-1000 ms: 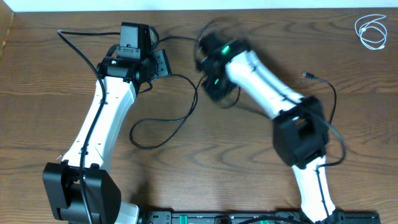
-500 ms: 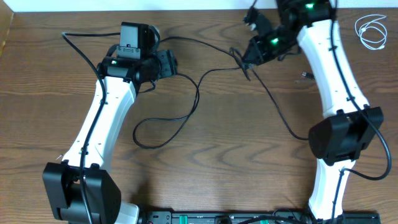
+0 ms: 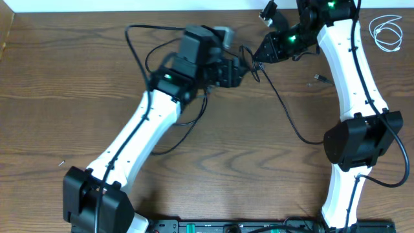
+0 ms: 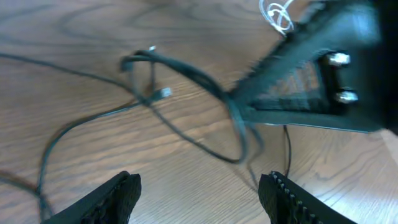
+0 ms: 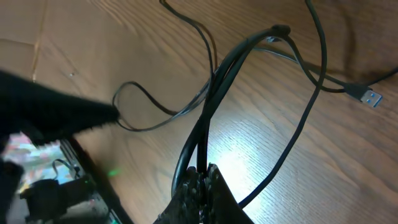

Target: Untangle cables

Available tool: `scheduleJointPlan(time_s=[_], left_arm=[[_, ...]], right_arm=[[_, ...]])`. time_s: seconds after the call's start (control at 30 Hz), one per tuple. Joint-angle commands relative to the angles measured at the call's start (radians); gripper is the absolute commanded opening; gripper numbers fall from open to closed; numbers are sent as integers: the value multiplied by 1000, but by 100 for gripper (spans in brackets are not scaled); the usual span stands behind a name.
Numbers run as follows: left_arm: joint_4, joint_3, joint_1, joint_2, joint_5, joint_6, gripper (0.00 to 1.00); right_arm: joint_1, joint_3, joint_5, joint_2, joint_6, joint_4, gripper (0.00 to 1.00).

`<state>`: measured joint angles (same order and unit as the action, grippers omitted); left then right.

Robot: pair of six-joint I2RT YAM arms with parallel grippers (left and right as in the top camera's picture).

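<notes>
Overhead showed the right gripper (image 3: 260, 54) holding the black cable (image 3: 282, 107) just in front of the left gripper (image 3: 240, 67). The white cable (image 3: 386, 32) lay coiled well apart from both, beyond the right one. Left wrist showed its own fingers spread wide with nothing between them and the black loop ahead of them. Right wrist showed its fingers clamped together on several black strands at once. I judged that pulling such a doubled bunch might cinch the tangle tighter instead of freeing it.
</notes>
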<state>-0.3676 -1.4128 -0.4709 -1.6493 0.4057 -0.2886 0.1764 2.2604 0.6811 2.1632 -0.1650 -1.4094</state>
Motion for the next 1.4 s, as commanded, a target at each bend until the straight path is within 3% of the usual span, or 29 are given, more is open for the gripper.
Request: scheduleJointPlan(time_s=[0.0, 0.1, 0.37, 0.97, 1.13, 1.23, 1.27, 1.37], left_arm=[[23, 15, -40, -12, -71, -4, 70], [116, 91, -56, -12, -89, -56, 71], [627, 325, -92, -22, -113, -57, 75], [775, 333, -92, -130, -115, -69, 73], [788, 333, -92, -135, -215, -91, 61], [792, 333, -90, -135, -298, -91, 43], [792, 333, -89, -135, -338, -91, 33], [792, 333, -74, -135, -390, -91, 19]], right_arm=[[-33, 16, 70, -25, 15, 2, 1], [-52, 16, 91, -25, 15, 2, 1], [-58, 16, 93, -25, 14, -2, 1], [-57, 16, 97, -25, 14, -10, 1], [-57, 16, 97, -25, 14, -14, 1], [-57, 16, 96, -25, 14, -18, 1], [-57, 16, 96, -25, 14, -22, 1], [-61, 16, 75, -25, 14, -32, 1]])
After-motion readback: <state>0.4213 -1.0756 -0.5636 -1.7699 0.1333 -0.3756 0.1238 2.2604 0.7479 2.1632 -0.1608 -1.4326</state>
